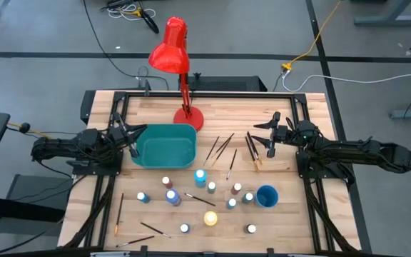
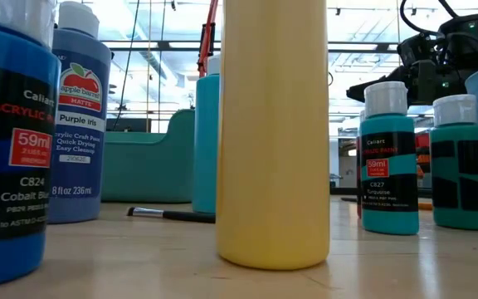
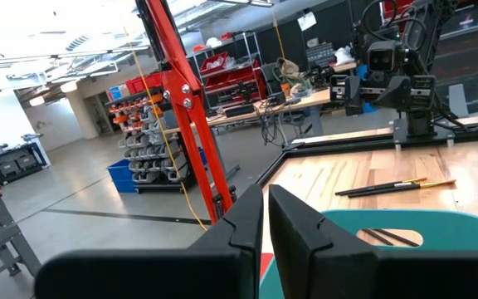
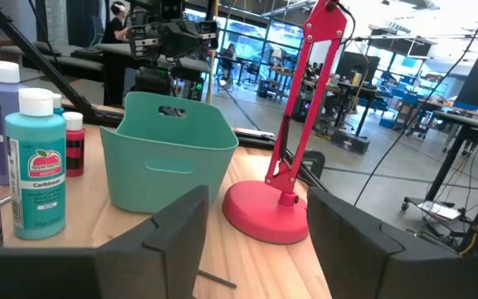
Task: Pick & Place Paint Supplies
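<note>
- Fingers of your left gripper (image 1: 135, 140) are pressed almost together and carry nothing; they hover at the left end wall of the teal bin (image 1: 165, 145), which I'll use as the landmark.
- Your right gripper (image 1: 270, 140) is well to the right of the bin, fingers about half open and empty, poised above a loose fan of paintbrushes (image 1: 223, 148) lying between it and the bin. That spread suits a grab from above, in my judgement.
- Paint bottles (image 1: 200, 176) stand upright in a scatter in front of the bin, white caps up; none is inside the bin as far as the overhead view shows.
- More brushes (image 1: 119, 212) lie flat further forward, toward the table's front left.
- A small blue cup (image 1: 266, 195) sits at the right edge of the bottle cluster.
- A red desk lamp (image 1: 188, 117) has its base touching or just behind the bin's back wall.
- Sorting looks barely begun.
</note>
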Available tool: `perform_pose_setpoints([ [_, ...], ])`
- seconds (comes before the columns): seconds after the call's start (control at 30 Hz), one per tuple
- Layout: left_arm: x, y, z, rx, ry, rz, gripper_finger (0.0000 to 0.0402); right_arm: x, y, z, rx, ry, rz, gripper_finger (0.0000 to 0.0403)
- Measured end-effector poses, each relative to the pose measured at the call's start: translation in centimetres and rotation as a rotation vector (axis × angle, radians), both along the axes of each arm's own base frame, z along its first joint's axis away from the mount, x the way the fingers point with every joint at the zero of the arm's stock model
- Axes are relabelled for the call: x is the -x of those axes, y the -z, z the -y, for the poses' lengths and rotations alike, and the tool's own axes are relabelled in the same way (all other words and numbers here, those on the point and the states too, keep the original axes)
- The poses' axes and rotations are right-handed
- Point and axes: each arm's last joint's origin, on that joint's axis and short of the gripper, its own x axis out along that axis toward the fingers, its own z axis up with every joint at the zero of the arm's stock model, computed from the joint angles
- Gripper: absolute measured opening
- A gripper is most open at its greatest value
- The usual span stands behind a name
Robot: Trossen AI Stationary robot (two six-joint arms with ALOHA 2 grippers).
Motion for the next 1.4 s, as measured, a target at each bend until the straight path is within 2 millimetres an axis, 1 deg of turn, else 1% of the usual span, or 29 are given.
perform_pose_setpoints([
  [1.13, 0.01, -0.08, 0.0, 0.002, 0.001, 0.009, 0.003, 0.0, 0.0, 0.0, 0.0, 0.0, 0.0, 0.021],
  [1.27, -0.04, -0.09, 0.09, 0.059, 0.043, 0.043, 0.003, 0.0, 0.0, 0.0, 0.0, 0.0, 0.0, 0.021],
  [1.4, -0.13, -0.12, 0.29, 0.166, 0.133, 0.1, 0.003, 0.0, 0.0, 0.0, 0.0, 0.0, 0.0, 0.021],
])
